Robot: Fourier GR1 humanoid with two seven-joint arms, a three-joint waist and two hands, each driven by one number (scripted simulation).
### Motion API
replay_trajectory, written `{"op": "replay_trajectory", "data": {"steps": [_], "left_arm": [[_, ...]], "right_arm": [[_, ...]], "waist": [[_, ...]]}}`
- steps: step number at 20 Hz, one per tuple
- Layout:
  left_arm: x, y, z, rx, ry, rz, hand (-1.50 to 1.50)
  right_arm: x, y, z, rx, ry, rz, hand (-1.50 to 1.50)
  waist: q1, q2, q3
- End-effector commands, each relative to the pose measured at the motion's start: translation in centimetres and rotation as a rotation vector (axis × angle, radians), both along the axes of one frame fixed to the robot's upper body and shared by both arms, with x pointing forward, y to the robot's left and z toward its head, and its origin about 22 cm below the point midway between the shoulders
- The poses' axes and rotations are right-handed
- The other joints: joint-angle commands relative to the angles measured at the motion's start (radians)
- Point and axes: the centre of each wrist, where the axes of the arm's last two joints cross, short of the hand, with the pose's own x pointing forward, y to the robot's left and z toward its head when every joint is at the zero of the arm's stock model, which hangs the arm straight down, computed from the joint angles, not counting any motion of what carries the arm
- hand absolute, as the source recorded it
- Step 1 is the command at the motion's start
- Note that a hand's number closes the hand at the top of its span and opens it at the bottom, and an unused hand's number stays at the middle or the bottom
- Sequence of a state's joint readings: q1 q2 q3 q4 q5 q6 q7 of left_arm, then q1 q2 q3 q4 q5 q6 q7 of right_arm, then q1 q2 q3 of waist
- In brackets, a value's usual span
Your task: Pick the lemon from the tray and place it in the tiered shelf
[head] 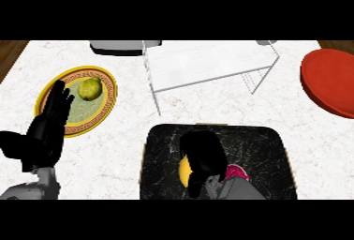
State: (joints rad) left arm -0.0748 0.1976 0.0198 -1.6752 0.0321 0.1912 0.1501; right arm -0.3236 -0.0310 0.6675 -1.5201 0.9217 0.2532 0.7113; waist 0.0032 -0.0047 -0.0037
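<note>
The right hand (pixel 202 152) is seen low over the black marbled rectangular tray (pixel 262 145), and its fingers are curled round the yellow lemon (pixel 184 171). Only a small part of the lemon is shown, at the left side of the hand, inside the tray. The clear tiered shelf (pixel 207 61) is placed behind the tray. The left hand (pixel 50 119) is held open with straight fingers, partly covering the yellow-rimmed round plate (pixel 93 112), where a greenish pear (pixel 90 89) is laid.
</note>
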Motion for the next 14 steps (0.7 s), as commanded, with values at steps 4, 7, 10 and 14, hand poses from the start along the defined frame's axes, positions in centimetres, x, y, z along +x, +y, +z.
{"op": "replay_trajectory", "data": {"steps": [4, 7, 10, 14], "left_arm": [[0.4, 1.8, 1.0, 0.01, -0.02, 0.01, 0.0], [-0.5, 0.2, -1.2, 0.003, 0.02, 0.006, 0.0], [0.9, 0.6, 0.2, 0.004, 0.01, 0.015, 0.0], [-0.1, 1.4, 0.2, 0.002, 0.003, 0.005, 0.0]], "right_arm": [[-2.0, 0.7, 6.0, 0.342, -0.135, -0.063, 1.5], [-3.2, 0.6, 10.8, 0.457, -0.216, -0.129, 1.5], [-3.9, -0.4, 13.5, 0.473, -0.318, -0.233, 1.5], [-3.1, -0.6, 16.8, 0.454, -0.407, -0.318, 1.5]], "waist": [[0.001, 0.002, 0.004], [0.001, -0.001, 0.003], [-0.013, 0.0, 0.003], [-0.001, 0.001, 0.003]]}}
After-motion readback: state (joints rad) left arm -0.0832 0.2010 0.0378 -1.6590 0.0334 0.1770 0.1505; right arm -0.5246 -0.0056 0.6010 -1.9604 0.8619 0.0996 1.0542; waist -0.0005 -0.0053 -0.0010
